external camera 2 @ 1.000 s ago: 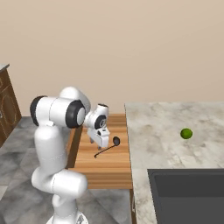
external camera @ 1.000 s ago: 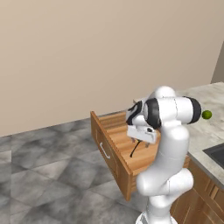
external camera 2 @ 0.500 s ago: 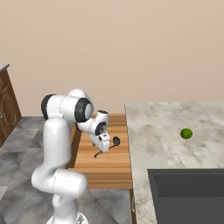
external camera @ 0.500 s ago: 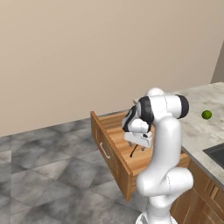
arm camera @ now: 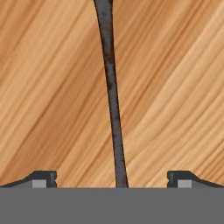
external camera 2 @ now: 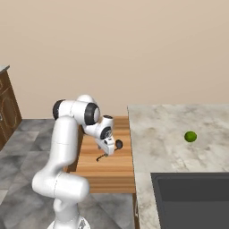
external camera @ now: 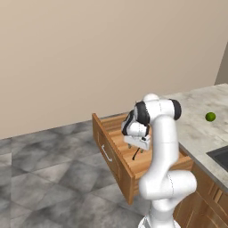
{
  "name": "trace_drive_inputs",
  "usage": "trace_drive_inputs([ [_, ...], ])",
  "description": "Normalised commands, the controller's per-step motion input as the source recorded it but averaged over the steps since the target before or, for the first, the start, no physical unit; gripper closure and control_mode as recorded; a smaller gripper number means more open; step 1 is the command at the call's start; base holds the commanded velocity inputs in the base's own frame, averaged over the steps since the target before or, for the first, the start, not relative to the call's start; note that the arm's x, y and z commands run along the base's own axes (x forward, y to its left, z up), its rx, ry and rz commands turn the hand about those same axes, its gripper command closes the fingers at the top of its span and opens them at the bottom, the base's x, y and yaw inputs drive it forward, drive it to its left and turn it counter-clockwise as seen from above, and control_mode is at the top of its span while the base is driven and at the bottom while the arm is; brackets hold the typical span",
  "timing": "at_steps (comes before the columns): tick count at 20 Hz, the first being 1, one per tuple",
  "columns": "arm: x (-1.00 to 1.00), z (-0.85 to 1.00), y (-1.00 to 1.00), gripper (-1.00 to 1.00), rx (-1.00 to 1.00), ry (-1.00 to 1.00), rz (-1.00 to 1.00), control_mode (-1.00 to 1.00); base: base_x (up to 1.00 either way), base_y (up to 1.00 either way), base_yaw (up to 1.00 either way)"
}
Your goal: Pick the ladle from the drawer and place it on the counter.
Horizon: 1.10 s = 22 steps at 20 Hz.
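The ladle [external camera 2: 110,149] lies on the floor of the open wooden drawer [external camera 2: 120,172], its round bowl toward the counter and its thin black handle [arm camera: 111,96] running straight between my fingertips [arm camera: 43,178] in the hand view. My gripper [arm camera: 112,179] hangs low inside the drawer, right over the handle, open, with a finger on each side and a wide gap to both. In the left base view the gripper [external camera: 138,143] covers most of the ladle [external camera: 136,153]. The marbled counter [external camera 2: 174,143] lies to the right of the drawer [external camera: 116,151].
A small green ball [external camera 2: 190,136] rests on the counter. The dark sink basin [external camera 2: 192,197] is set into the counter's near part. The drawer front with its silver bar handle [external camera: 107,153] juts out over the grey tiled floor [external camera: 49,178].
The arm has swung lower and the gripper has come down into the drawer, closer over the ladle's handle. The ladle has not moved.
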Motion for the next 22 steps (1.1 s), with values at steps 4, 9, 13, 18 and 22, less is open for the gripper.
trace_drive_inputs([
  [4,0.02,-0.58,0.00,-1.00,0.00,-0.14,0.00,-1.00,0.00,0.00,0.00],
  [9,-0.17,-0.70,-0.13,-1.00,0.00,-0.22,0.00,-1.00,0.00,0.00,0.00],
  [13,-0.39,-0.81,-0.11,1.00,0.00,-0.26,0.00,-1.00,0.00,0.00,0.00],
  [18,-0.51,-0.81,0.00,1.00,-0.07,-0.16,0.00,-1.00,0.00,0.00,0.00],
  [22,-0.35,-0.78,0.22,1.00,-0.19,-0.01,0.00,-1.00,0.00,0.00,0.00],
])
